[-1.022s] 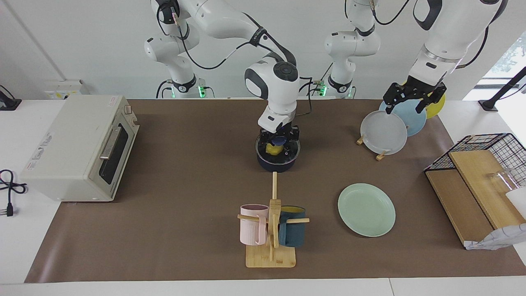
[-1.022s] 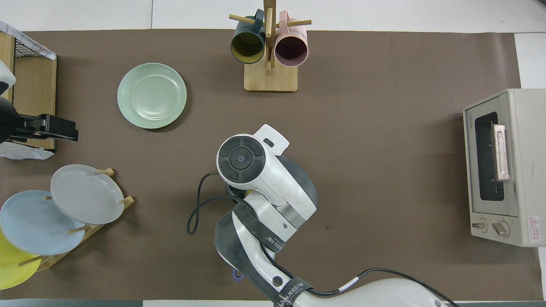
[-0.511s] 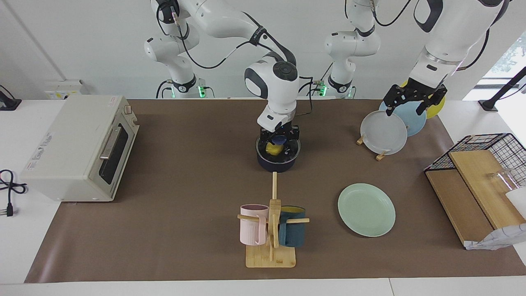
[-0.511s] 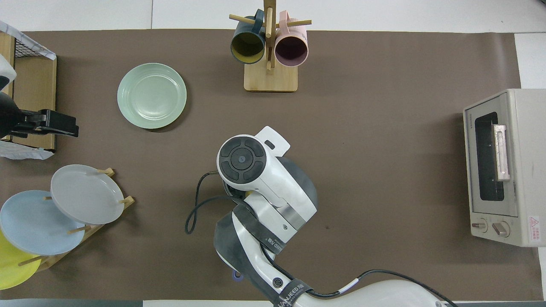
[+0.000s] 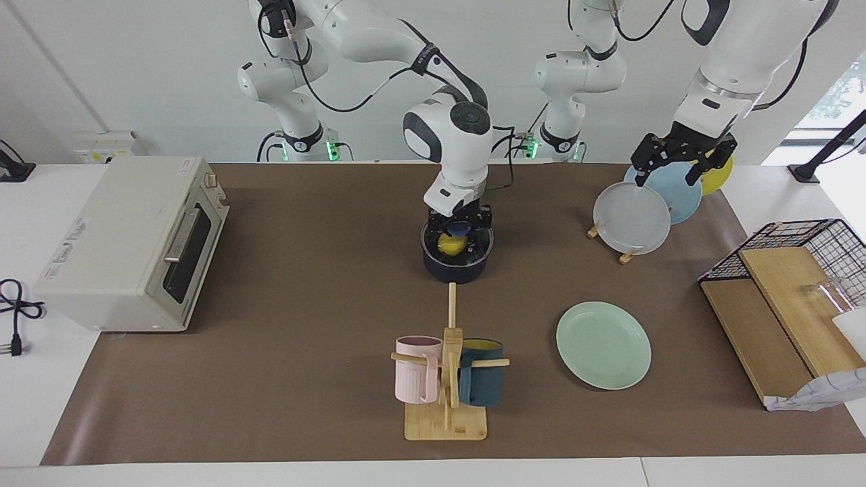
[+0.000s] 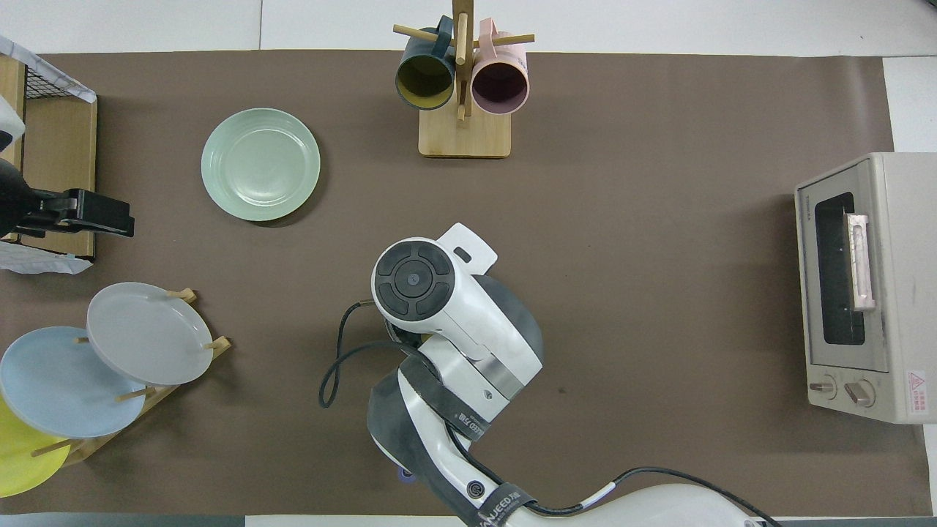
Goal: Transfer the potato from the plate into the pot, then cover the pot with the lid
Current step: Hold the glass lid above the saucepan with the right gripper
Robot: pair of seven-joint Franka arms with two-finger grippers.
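Observation:
The dark blue pot [image 5: 454, 269] stands mid-table with the glass lid [image 5: 482, 247] on it. The yellow potato [image 5: 448, 245] shows through the glass inside the pot. My right gripper [image 5: 459, 226] is right over the lid's blue knob [image 5: 459, 231]. In the overhead view the right arm covers the pot, and only a dark edge [image 6: 528, 322] shows. The mint-green plate [image 5: 603, 345] lies empty toward the left arm's end, farther from the robots; it also shows in the overhead view [image 6: 260, 164]. My left gripper [image 5: 682, 161] is open and empty, raised over the plate rack.
A rack with grey, light-blue and yellow plates [image 5: 632, 218] stands near the left arm's base. A mug tree [image 5: 448, 379] with a pink and a teal mug stands farther out than the pot. A toaster oven [image 5: 128, 240] is at the right arm's end. A wire basket with boards [image 5: 791, 297] is at the left arm's end.
The right arm has stayed still over the pot while the lid stays on it. The left gripper has stayed about still over the plate rack.

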